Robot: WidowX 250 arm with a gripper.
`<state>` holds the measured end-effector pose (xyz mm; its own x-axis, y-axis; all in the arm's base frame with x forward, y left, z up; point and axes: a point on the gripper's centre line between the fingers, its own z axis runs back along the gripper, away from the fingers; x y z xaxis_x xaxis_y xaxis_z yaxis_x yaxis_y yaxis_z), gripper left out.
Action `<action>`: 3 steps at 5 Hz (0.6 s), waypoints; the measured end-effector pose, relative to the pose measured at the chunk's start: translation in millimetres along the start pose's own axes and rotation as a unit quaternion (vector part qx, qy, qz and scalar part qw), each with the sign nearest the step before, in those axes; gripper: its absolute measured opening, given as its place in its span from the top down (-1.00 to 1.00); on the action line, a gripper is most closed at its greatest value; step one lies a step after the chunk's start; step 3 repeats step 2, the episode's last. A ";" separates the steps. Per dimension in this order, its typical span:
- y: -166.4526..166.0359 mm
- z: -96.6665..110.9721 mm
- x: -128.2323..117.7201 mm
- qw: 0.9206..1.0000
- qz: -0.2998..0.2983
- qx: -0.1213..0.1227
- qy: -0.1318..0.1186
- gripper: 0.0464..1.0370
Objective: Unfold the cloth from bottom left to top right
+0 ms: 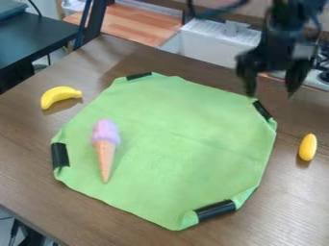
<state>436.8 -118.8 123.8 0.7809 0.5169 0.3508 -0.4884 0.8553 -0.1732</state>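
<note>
Green cloth [186,144] lies spread on table [26,158], seemingly taped.

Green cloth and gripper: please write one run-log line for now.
cloth spread out | gripper open, upper right of view | ice cream cone on cloth | banana and yellow oval toy off cloth

On the brown table [29,153], a banana [57,96] is seen at the left and a yellow oval toy [308,147] at the right. An ice cream [106,143] is laid left of centre, its cone pointed nearward. Behind, a black table [35,38], a wooden board [132,24] and a white box [208,45] are seen.
</note>
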 end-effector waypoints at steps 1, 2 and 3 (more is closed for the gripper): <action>27.0 20.3 11.7 0.999 -0.005 0.033 0.019 -0.93; 48.8 44.2 7.3 0.993 -0.060 0.083 0.067 -0.93; 48.8 44.2 7.3 0.993 -0.060 0.083 0.067 -0.93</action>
